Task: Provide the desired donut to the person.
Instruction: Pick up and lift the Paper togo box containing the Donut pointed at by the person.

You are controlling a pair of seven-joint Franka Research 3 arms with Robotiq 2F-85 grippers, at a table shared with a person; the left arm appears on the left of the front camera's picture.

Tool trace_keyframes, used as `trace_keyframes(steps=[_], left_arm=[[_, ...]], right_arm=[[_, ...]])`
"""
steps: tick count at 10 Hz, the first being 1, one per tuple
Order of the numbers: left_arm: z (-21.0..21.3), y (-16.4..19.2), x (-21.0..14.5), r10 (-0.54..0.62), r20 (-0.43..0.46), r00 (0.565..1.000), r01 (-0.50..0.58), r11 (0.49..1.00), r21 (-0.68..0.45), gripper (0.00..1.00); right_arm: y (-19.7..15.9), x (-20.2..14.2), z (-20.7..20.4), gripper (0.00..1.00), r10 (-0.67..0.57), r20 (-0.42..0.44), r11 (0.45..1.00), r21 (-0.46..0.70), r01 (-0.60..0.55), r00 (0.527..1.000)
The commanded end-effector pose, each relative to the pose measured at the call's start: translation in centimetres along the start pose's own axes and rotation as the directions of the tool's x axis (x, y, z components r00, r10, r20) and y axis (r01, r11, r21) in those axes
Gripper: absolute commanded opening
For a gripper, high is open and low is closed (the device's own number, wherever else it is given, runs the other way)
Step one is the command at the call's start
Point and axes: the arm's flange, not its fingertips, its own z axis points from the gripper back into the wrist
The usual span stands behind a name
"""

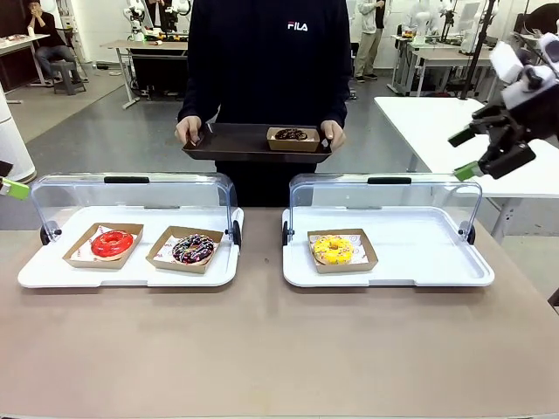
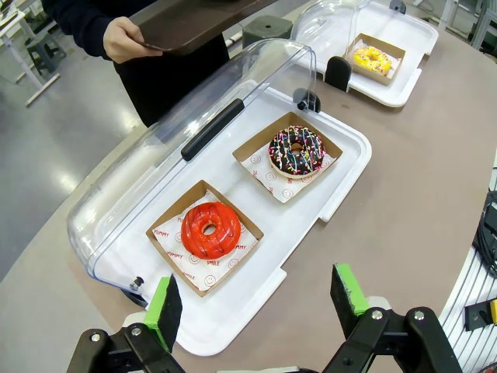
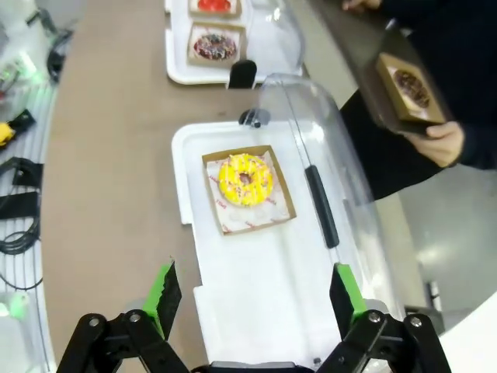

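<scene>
Where the chocolate donut (image 1: 291, 134) lies: in a cardboard box (image 1: 274, 140) on the dark tray (image 1: 227, 144), which the person (image 1: 262, 70) holds at the far side of the table (image 1: 262, 349), a hand (image 1: 188, 131) at each end. It is well apart from both grippers.
Right gripper (image 1: 464, 154): raised beyond the table's right end, fingers spread wide with nothing between them. The dark tray is off to its left.
Left gripper (image 2: 260, 299): green pads well apart and empty, pointed at the left white tray (image 2: 342, 186) from one end.
Left white tray: its clear lid (image 2: 155, 171) is swung up and back. A red donut (image 2: 210, 229) and a sprinkled chocolate donut (image 2: 296, 151) sit side by side, each in its own box.
Right white tray (image 1: 437, 262): lid up likewise, with a yellow donut (image 1: 333, 250) boxed in its left half.
Front view: both hands on the dark tray, the box nearer the hand at picture right.
Left wrist view: red print on the paper liner under the red donut, and one hand gripping the dark tray's edge.
Right wrist view: the yellow donut ahead of the open fingers, and the boxed chocolate donut seen from above, just beside a hand.
</scene>
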Motion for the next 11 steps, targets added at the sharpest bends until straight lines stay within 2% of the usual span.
trace_keyframes(steps=[1,2,5,8,10,11], left_arm=[[0.0,0.1,-0.1,-0.003,0.007,1.0,0.003,1.0,-0.006,1.0],[0.0,0.1,-0.1,-0.003,0.007,1.0,0.003,1.0,-0.006,1.0],[0.0,0.1,-0.1,-0.003,0.007,1.0,0.003,1.0,-0.006,1.0],[0.0,0.1,-0.1,-0.003,0.007,1.0,0.003,1.0,-0.006,1.0],[0.0,0.1,-0.1,-0.003,0.007,1.0,0.003,1.0,-0.006,1.0],[0.0,0.1,-0.1,-0.003,0.007,1.0,0.003,1.0,-0.006,1.0]], right_arm=[[0.0,-1.0,0.6,1.0,0.013,0.087,1.0,0.005,-0.014,0.996],[-0.3,-1.4,1.0,1.0,0.009,0.13,1.0,0.02,-0.012,0.991],[-1.2,-2.5,1.5,1.0,-0.042,0.155,0.999,0.025,0.039,0.987],[-1.4,-3.2,1.2,1.0,0.001,0.214,0.999,0.032,-0.008,0.977],[-1.7,-3.2,0.6,1.0,-0.011,0.21,1.0,0.031,0.005,0.978],[-2.0,-2.8,0.7,1.0,-0.062,0.195,0.997,-0.023,0.068,0.979]])
